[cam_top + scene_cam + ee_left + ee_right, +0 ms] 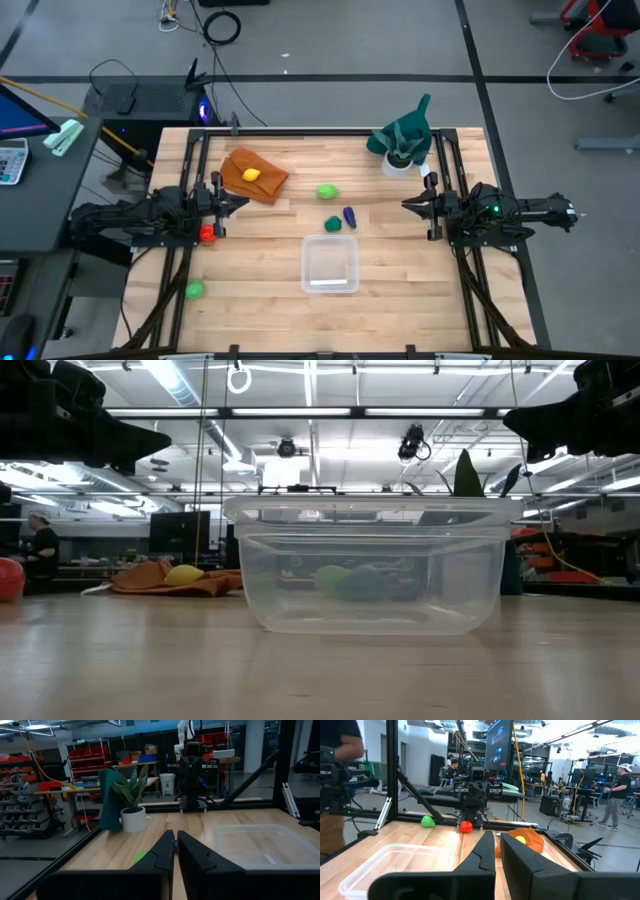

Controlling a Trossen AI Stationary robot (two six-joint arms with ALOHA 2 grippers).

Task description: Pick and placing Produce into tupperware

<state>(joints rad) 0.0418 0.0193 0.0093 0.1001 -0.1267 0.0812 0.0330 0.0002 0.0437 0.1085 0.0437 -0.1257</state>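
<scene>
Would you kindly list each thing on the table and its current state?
tupperware: upright, lidless, empty.
left claw: shut, holding nothing.
right claw: shut, holding nothing.
yellow piece: on the orange cloth.
red piece: on the table, under the left arm.
purple piece: on the table, outside the tub.

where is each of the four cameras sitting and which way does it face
High view: above the table, looking straight down; both arms show, tub central.
Low view: at tabletop height, facing the tub; arms overhead.
Left wrist view: looks across the table past its own shut fingers toward the potted plant and the right arm.
Right wrist view: looks the opposite way past its shut fingers to the red produce.
All four share the tub.
</scene>
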